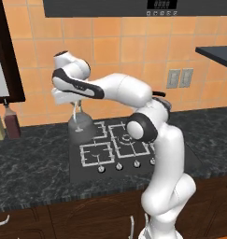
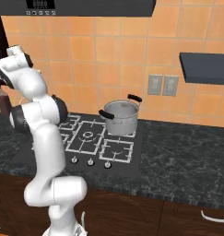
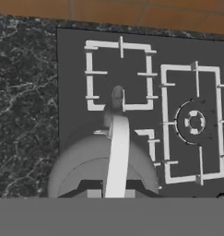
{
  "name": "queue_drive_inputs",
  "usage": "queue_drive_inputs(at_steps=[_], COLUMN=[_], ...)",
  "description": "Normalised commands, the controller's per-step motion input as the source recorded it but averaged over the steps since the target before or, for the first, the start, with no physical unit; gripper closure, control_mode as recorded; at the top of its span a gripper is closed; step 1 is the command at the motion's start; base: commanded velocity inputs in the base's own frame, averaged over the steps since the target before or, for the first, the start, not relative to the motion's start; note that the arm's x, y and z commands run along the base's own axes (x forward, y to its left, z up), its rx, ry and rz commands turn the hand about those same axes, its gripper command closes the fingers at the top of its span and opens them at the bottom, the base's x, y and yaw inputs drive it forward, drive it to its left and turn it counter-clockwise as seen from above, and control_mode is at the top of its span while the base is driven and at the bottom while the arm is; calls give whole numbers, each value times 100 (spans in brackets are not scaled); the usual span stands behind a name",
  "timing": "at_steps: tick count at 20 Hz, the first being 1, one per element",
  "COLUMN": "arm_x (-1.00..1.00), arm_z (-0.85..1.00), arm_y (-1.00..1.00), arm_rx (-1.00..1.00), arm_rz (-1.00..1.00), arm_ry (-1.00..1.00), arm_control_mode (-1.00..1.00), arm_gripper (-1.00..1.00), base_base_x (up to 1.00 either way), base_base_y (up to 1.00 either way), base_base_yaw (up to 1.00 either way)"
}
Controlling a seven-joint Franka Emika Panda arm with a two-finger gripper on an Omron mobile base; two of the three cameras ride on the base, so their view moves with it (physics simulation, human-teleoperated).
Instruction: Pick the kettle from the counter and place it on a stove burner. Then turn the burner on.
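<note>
The gripper [image 1: 75, 103] is clenched on the thin arched handle of the kettle [image 1: 80, 123], which hangs just below it, clear of the surface, above the left part of the stove. In the hand view the handle runs straight up the middle of the frame, the rounded body sits directly beneath the hand, and the spout points away from the camera toward a small grate [image 3: 119, 76].

The step in hand looks like the carry to the stove burner [image 3: 194, 122], the large grate with the ringed head, which lies off to the gripper's right in the hand view, near but not under the kettle. Doing it well likely means shifting sideways at this height until the ringed head sits under the kettle's body, then lowering straight down so the base lands flat on the grate bars, not straddling the gap between two grates. The steel pot [image 2: 120, 117] stands on the far side of that burner, so the travel should stop short of it. The knobs [image 1: 118, 165] on the cooktop's near edge wait below the carry path.
</note>
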Motion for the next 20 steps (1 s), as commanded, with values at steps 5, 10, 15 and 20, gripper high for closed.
queue_drive_inputs(at_steps=[5,10,15,20], arm_x=[32,4,-1,0], arm_z=[1,0,-1,-25], arm_y=[-68,-81,-88,-75], arm_rx=[-7,-1,1,2], arm_rz=[18,9,5,7], arm_ry=[0,0,1,2], arm_control_mode=[-100,-100,-100,-100], arm_gripper=[100,100,100,100], base_base_x=[0,0,0,0], base_base_y=[0,0,0,0], base_base_yaw=[0,0,0,0])
